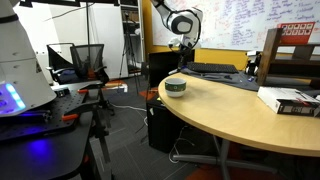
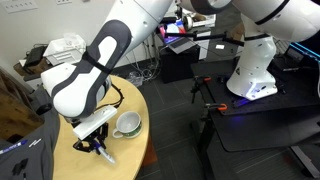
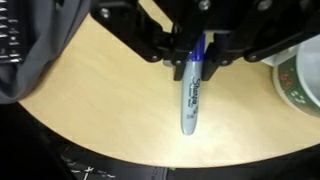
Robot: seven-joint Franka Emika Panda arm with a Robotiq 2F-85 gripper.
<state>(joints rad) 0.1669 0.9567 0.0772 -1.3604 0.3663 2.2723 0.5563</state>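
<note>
In an exterior view, one gripper (image 1: 181, 46) is seen above one cup (image 1: 175, 87) on the round worktop (image 1: 230, 115). One keyboard (image 1: 212, 68) and one box (image 1: 290, 100) are counted, the box being cut off at the frame edge. The marker cannot be made out here.

In an exterior view, the gripper (image 2: 100, 142) is shown closed on one marker (image 2: 104, 153), with the cup (image 2: 127, 124) just beside it at 2 o'clock. Whether the marker's tip touches the worktop cannot be told.

In the wrist view, the marker (image 3: 190, 95) is clamped at its upper end between the fingers (image 3: 178, 55) and is pointed to 6 o'clock over the worktop (image 3: 110, 80). The cup (image 3: 300, 80), at 3 o'clock, is cut off by the frame.
</note>
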